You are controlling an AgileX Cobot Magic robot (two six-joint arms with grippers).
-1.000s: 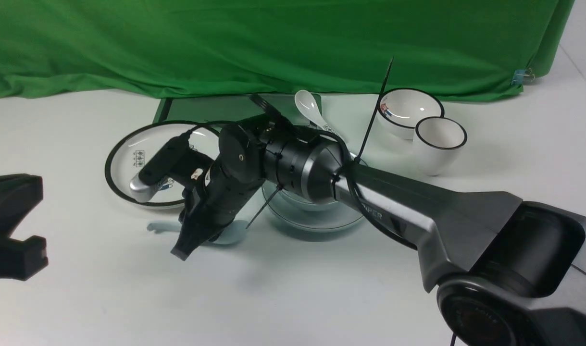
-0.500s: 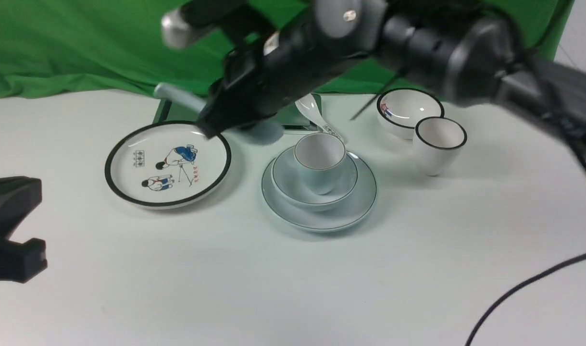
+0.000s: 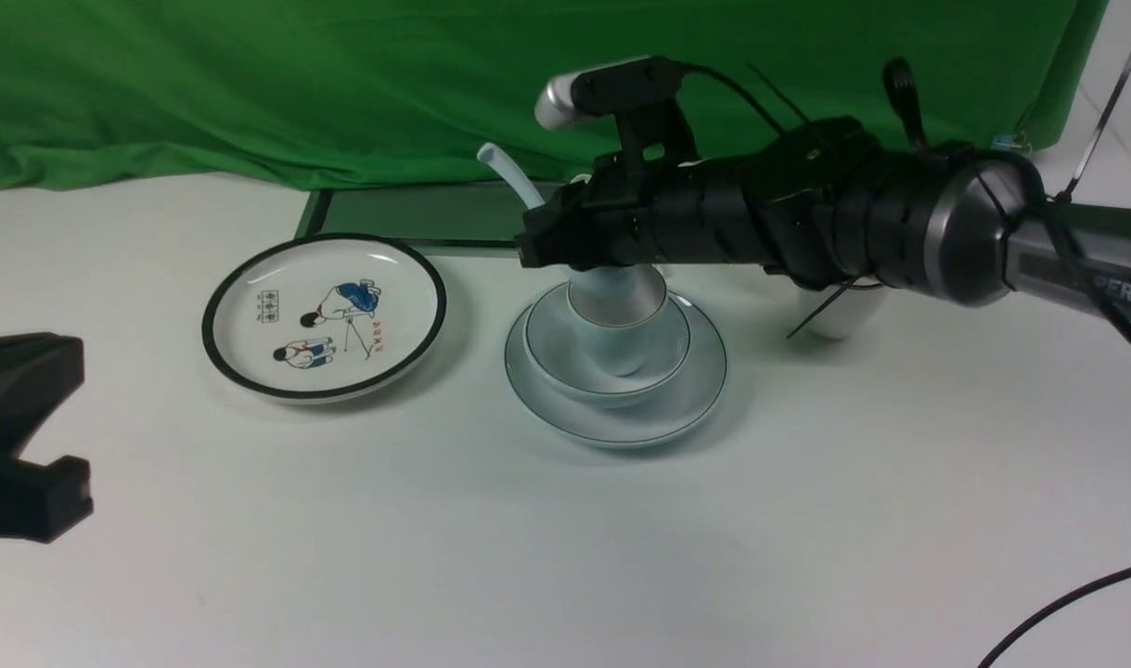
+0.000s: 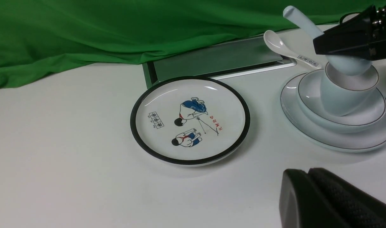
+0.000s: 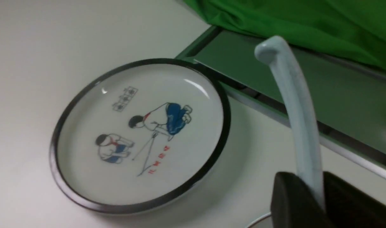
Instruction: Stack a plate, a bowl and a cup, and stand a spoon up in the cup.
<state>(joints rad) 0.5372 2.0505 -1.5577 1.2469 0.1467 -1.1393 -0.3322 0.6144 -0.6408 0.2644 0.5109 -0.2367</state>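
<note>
By the desk's (image 3: pixel 528 557) near left edge, the left pincer (image 4: pixel 308 179) rests with fingers pressed together, empty. Toward the middle, the plate (image 3: pixel 621 422) carries the bowl (image 3: pixel 556 357), and the cup (image 3: pixel 616 306) stands in it. Over the cup, the right pincer (image 3: pixel 539 239) is clamped on the spoon (image 3: pixel 509 176), whose bowl end is at the cup's mouth and whose handle tilts toward the far edge.

Front wide; wrists close; all share cartoon plate (image 3: pixel 325 320).
</note>
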